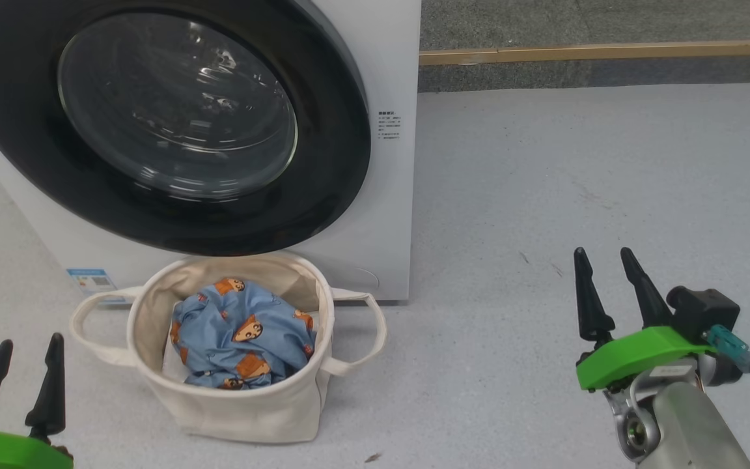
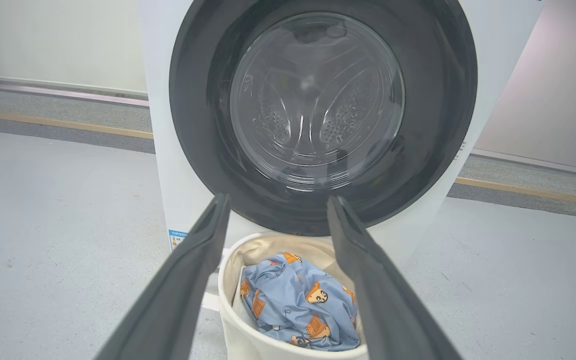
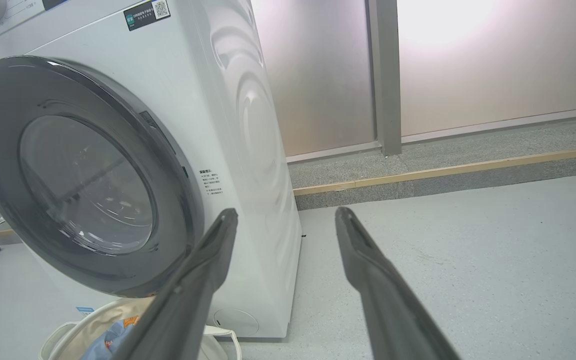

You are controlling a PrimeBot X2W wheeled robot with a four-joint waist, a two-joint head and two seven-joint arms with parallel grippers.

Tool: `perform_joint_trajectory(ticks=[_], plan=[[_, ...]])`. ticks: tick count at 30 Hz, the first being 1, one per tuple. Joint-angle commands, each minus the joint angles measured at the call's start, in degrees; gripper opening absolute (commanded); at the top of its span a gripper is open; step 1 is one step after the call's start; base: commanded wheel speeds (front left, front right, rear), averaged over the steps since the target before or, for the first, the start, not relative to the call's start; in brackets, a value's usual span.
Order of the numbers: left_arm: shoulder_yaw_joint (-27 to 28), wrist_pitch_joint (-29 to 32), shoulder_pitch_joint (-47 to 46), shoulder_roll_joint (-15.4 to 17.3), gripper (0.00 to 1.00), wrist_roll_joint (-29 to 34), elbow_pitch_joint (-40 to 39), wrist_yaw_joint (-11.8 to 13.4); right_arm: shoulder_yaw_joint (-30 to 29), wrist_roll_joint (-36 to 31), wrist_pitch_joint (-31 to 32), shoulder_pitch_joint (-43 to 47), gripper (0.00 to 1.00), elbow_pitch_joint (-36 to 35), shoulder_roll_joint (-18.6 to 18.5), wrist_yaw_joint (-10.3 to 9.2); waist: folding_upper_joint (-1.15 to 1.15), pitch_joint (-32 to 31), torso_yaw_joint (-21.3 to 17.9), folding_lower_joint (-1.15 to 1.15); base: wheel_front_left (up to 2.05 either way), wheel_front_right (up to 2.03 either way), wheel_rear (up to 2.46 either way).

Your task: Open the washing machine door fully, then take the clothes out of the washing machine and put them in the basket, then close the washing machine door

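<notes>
The clothes [image 1: 241, 335] lie in the basket [image 1: 232, 417] before the washing machine [image 1: 391, 215], hiding the basket's floor. The washing machine door [image 1: 17, 130] sits shut, its top cropped. We hold left gripper [image 1: 31, 339] and right gripper [image 1: 603, 251] spread wide, empty.

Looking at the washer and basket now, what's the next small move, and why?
Probably none, just rest: the washing machine door looks shut, the clothes lie in the basket, and the left gripper and right gripper hang clear, jaws open and empty.
</notes>
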Motion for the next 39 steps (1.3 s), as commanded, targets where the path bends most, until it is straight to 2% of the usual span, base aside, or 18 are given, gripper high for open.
perform_joint_trajectory(ticks=[1, 35, 36, 37, 39], plan=[[2.3, -0.7, -2.6, 2.8, 1.00, 0.2, -1.2, -0.1, 1.4, 0.0, -0.3, -1.2, 1.00, -2.1, 0.4, -0.02, 0.00, 0.0, 0.1, 0.00, 0.00, 0.00, 0.00], [1.8, -0.7, -3.5, 2.7, 1.00, 0.0, -0.7, -0.4, 1.7, -0.3, -0.3, -0.7, 1.00, -2.8, 0.4, -0.02, 0.00, 0.6, 0.0, 0.00, 0.00, 0.00, 0.00], [1.8, -0.7, -3.5, 2.6, 0.00, -0.3, -0.7, -0.4, 1.7, -0.3, -0.3, -0.7, 0.00, -2.9, 0.4, -0.02, 0.00, 0.6, 0.0, 0.00, 0.00, 0.00, 0.00], [-0.7, 0.1, -0.1, -0.3, 0.00, -0.1, 1.0, 0.0, 0.1, 0.0, 0.0, 0.4, 0.00, -0.4, 0.1, 0.00, 0.00, 0.6, 0.0, 0.00, 0.00, 0.00, 0.00], [-1.3, 0.1, 0.7, -1.6, 0.00, -0.1, 2.4, 0.0, 0.1, 0.0, 0.0, 1.4, 0.00, 1.3, 0.2, 0.00, 0.00, 0.6, 0.0, 0.00, 0.00, 0.00, 0.00]])
